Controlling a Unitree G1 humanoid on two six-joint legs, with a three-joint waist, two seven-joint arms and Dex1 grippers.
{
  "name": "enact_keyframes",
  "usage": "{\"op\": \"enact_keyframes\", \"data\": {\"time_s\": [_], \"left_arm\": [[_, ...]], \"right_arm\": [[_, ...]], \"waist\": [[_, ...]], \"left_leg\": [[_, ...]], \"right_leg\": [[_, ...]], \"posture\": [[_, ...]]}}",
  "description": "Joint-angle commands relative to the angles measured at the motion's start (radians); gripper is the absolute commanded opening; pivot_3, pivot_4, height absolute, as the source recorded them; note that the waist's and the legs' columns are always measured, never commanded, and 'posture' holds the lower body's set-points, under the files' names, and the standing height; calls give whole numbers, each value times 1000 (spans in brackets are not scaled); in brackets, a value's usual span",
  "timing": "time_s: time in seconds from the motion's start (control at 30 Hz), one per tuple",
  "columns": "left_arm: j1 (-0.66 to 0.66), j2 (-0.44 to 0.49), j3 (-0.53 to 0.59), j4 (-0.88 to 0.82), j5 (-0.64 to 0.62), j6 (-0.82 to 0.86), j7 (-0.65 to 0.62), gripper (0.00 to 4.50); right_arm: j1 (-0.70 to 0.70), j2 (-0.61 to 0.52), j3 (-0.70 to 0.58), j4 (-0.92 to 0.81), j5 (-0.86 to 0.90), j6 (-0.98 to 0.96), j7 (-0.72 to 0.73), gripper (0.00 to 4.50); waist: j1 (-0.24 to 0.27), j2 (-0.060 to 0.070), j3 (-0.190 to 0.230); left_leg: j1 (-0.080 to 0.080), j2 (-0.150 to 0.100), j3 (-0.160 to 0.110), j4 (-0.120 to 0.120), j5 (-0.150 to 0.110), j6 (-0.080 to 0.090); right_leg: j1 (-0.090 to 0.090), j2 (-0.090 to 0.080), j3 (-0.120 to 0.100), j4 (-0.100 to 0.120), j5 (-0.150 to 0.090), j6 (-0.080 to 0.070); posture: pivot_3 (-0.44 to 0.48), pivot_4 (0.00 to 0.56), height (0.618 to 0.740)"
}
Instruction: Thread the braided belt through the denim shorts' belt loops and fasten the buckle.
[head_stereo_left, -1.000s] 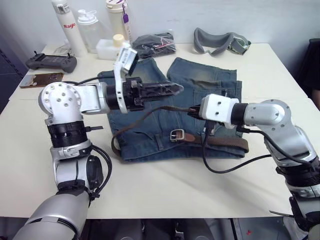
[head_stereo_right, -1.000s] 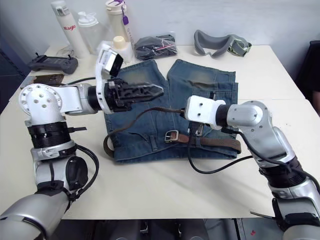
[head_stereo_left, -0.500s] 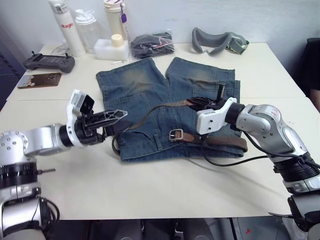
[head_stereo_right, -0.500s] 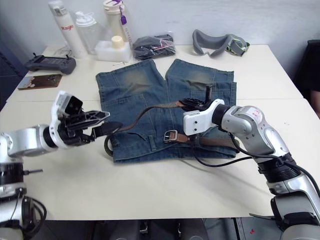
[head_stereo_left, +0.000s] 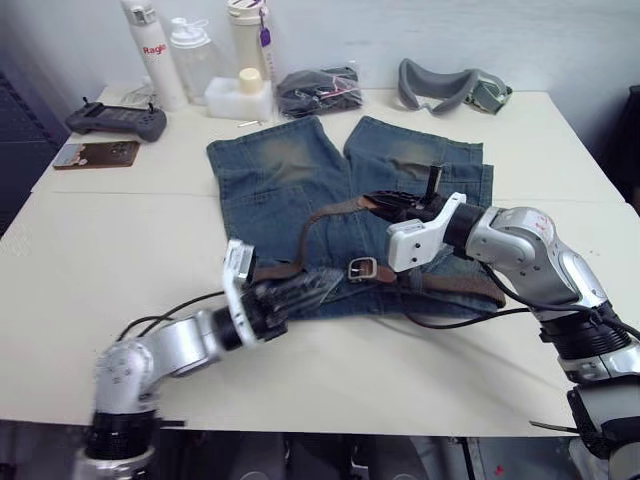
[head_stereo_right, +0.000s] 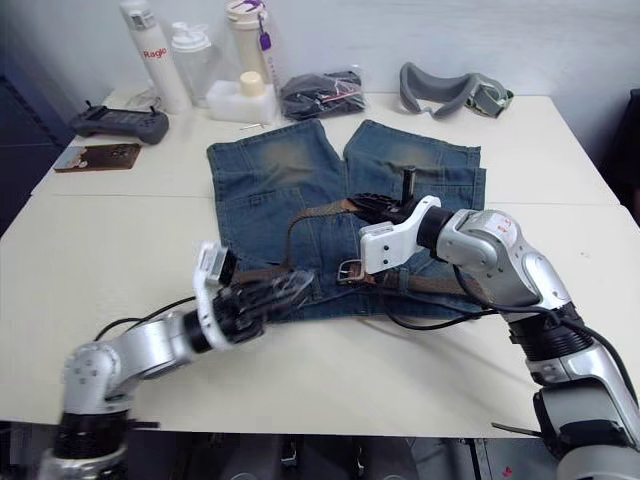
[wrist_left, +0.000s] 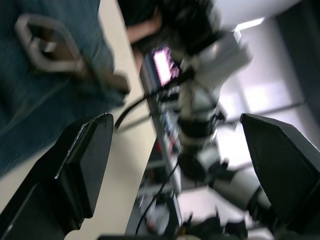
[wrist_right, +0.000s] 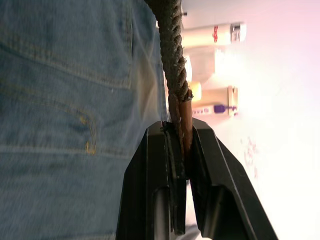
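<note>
Shorts: the denim shorts (head_stereo_left: 340, 200) lie flat on the pale tabletop (head_stereo_left: 120, 260), waistband toward the robot, legs pointing away from it.
Belt: the braided belt (head_stereo_left: 320, 215) runs along the right half of the waistband, then rises off the denim in a loose arc over the middle of the shorts and comes back down at the waistband's left end.
Buckle: the buckle (head_stereo_left: 360, 269) rests on the waistband near its middle, unfastened, with no strap through it.
Right gripper: the right gripper (wrist_right: 179, 150) hovers over the middle of the shorts with its fingers clamped on the smooth brown tip of the belt, holding it up off the cloth.
Left gripper: the left gripper (head_stereo_left: 305, 288) lies low at the left part of the waistband, beside the belt there; in its wrist view its fingers (wrist_left: 85, 160) stand wide apart, gripping nothing.
Step in hand: threading, I'd say; part of the belt looks seated on the right, while the free end is not yet fed through the left belt loops, which I can't pick out clearly.
Next move: probably bring the tip down to a loop on the left, with the open gripper steadying the waistband.
Clutter: bottles (head_stereo_left: 160, 55), a black bundle (head_stereo_left: 318, 88) and a grey goggle strap (head_stereo_left: 452, 84) sit along the far edge, well apart from the work.
</note>
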Motion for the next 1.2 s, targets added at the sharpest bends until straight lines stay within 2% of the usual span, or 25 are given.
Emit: {"op": "enact_keyframes", "data": {"time_s": [0.03,0.23,0.33,0.4,0.43,0.47,0.57,0.67,0.8,0.93,1.1,1.2], "left_arm": [[-26,-101,46,-51,-16,-149,110,4430],[-17,-150,112,-64,-16,-173,209,4430],[-2,49,210,6,-16,39,-6,4430],[2,283,265,63,-16,225,-296,4430],[1,367,280,89,-16,283,-402,4430],[-23,433,295,153,-16,325,-467,4430],[-158,478,309,327,-16,336,-477,4430],[-311,441,310,444,-16,312,-378,4430],[-515,347,266,552,-16,295,-149,4430],[-672,83,306,614,-16,287,33,4430],[-742,-135,356,645,-16,241,253,4430],[-662,-238,344,590,-16,228,413,4430]], "right_arm": [[-9,-9,-42,-32,17,-5,1,0],[-14,-16,-48,-32,32,-6,14,0],[-17,-25,-55,-21,44,-15,20,0],[-26,-33,-61,-7,54,-25,25,0],[-29,-36,-63,-1,58,-29,26,0],[-40,-41,-64,10,62,-41,28,0],[-79,-49,-68,47,54,-65,24,0],[-119,-43,-70,86,32,-77,3,0],[-150,-35,-60,121,3,-89,-18,0],[-175,-21,-39,150,-33,-115,-32,0],[-211,-12,-18,203,-66,-169,-48,0],[-217,-10,-15,211,-68,-180,-48,0]], "waist": [[-1,0,0],[-7,0,0],[-13,0,0],[-21,-1,0],[-22,-1,1],[-22,-1,1],[-14,-1,1],[-3,-1,1],[3,-1,1],[5,-1,1],[-6,-1,1],[-19,-1,1]], "left_leg": [[0,0,1,0,-1,2],[-2,0,2,0,-2,3],[-2,0,2,0,-1,2],[-1,0,2,-1,0,0],[-2,1,2,-1,1,-2],[-2,1,1,-1,0,-3],[-2,0,2,-2,1,-3],[-3,0,2,-1,0,-3],[-5,0,2,1,-2,2],[-9,-1,3,1,-2,3],[-16,-1,3,4,0,5],[-16,-1,4,3,0,4]], "right_leg": [[0,0,1,0,0,0],[-2,0,2,-1,0,1],[-2,1,1,-1,0,1],[-2,1,1,-1,0,0],[-4,3,1,0,-1,-1],[-4,3,1,0,-2,-3],[-6,1,2,1,-3,-5],[-5,0,1,1,-2,-4],[-6,-1,2,0,-1,-1],[-9,-1,3,-1,2,5],[-14,-1,4,-1,5,10],[-14,-1,4,-1,5,10]], "posture": [[0,150,656],[0,150,656],[0,150,656],[0,150,656],[0,150,656],[0,150,656],[0,150,656],[0,150,656],[0,150,656],[0,150,656],[0,150,656],[0,150,656]]}}
